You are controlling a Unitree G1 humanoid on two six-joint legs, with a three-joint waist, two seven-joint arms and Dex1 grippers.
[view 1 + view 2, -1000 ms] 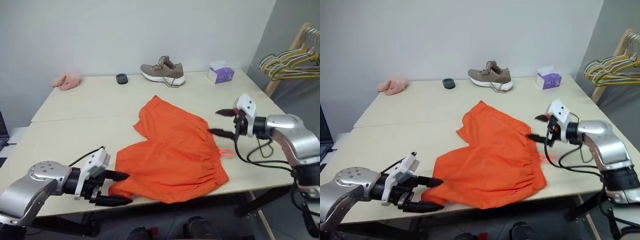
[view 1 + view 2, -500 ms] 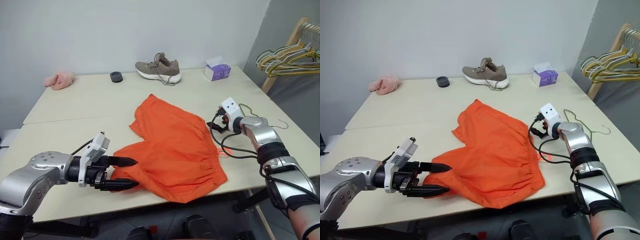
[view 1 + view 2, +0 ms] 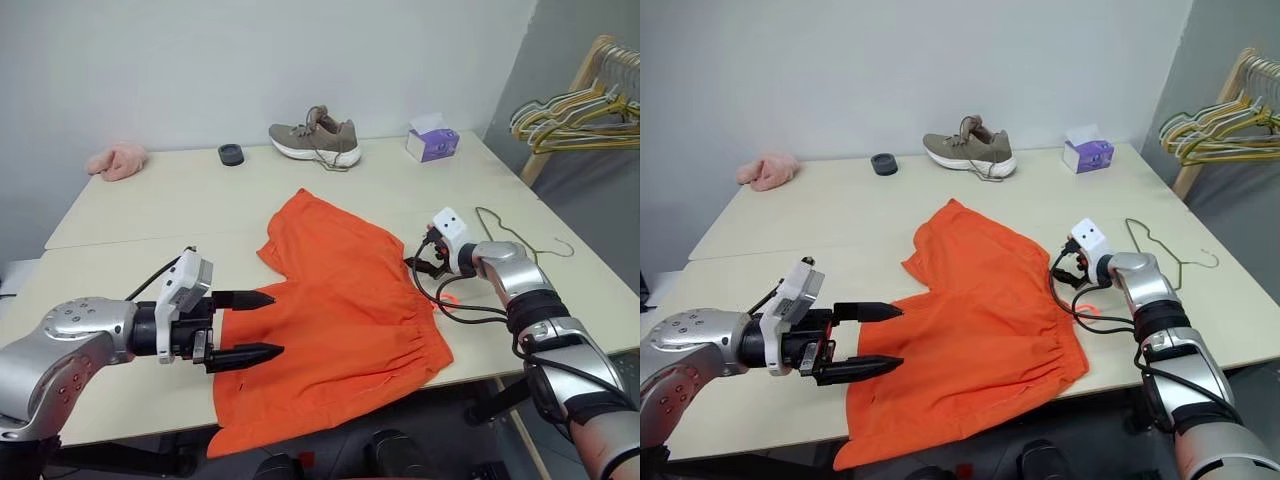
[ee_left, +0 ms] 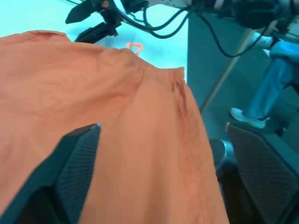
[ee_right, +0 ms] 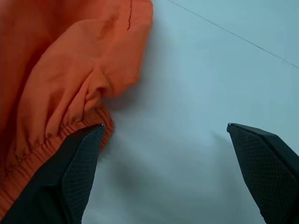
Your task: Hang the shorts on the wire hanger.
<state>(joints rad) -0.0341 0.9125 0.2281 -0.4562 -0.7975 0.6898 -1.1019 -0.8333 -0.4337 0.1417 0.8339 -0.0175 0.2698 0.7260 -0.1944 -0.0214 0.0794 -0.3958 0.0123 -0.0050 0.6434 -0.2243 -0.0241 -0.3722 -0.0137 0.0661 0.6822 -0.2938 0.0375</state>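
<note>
Pale counter (image 3: 130,200), grey wall behind. Shorts (image 3: 340,310) now sag off the near edge; my left claw (image 3: 245,326) has just let go, spread wide. Right claw (image 3: 418,262), released, has dropped to the waistband. Wire hanger (image 3: 515,232) lies untouched, so regrasp first.

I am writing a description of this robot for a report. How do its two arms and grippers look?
Both arms have rounded silver-grey metal shells with black joints. Each gripper, the left gripper and the right gripper, has a small white box at the wrist and two black, pointed jaws with a textured inner surface. Thin black cables loop loosely along each wrist; those on the right arm are longer.
</note>
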